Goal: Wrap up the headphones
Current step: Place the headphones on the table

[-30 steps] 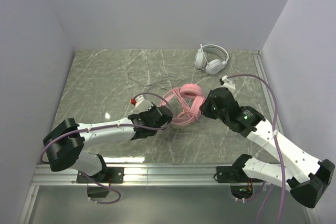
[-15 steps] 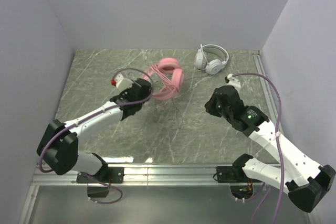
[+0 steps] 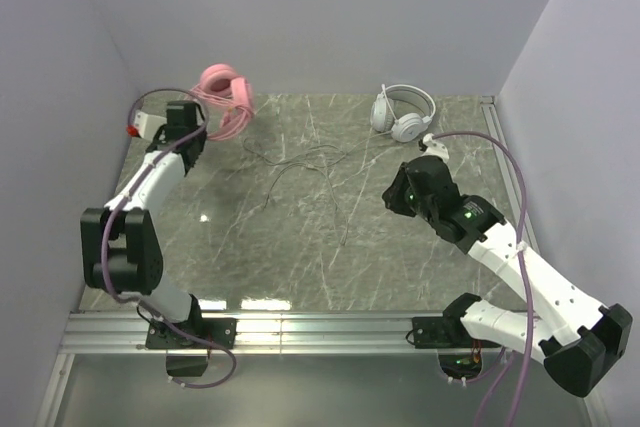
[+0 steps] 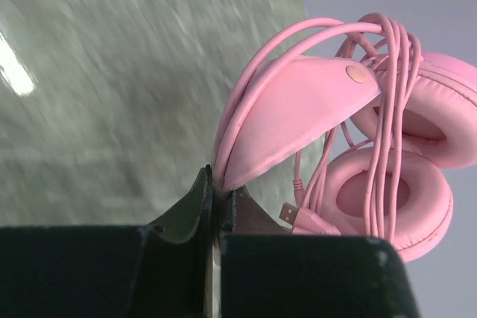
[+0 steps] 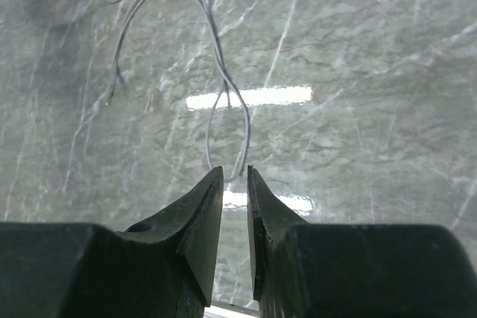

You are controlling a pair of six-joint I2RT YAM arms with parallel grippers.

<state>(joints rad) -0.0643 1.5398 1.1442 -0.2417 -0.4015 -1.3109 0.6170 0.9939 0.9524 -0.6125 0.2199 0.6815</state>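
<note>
My left gripper [image 3: 193, 127] is shut on the headband of the pink headphones [image 3: 226, 97] and holds them up at the far left corner, near the wall. In the left wrist view the jaws [image 4: 218, 190] pinch the pink band [image 4: 298, 106], with the pink cable [image 4: 387, 94] looped round it over the ear cups. The white headphones [image 3: 402, 112] lie at the back right. A separate thin dark cable [image 3: 300, 162] trails loose across the table. My right gripper [image 3: 398, 194] hovers empty over the table, jaws a narrow gap apart [image 5: 235, 173], and a cable loop [image 5: 227, 109] lies beyond the tips.
The marbled table [image 3: 250, 237] is walled at the left, back and right. A metal rail [image 3: 320, 327] runs along the near edge. The pink USB plug [image 4: 294, 214] hangs beside the left fingers.
My left arm has swung the pink headphones from the table's middle up to the far left corner. My right gripper has come away from them and stays at mid-right.
</note>
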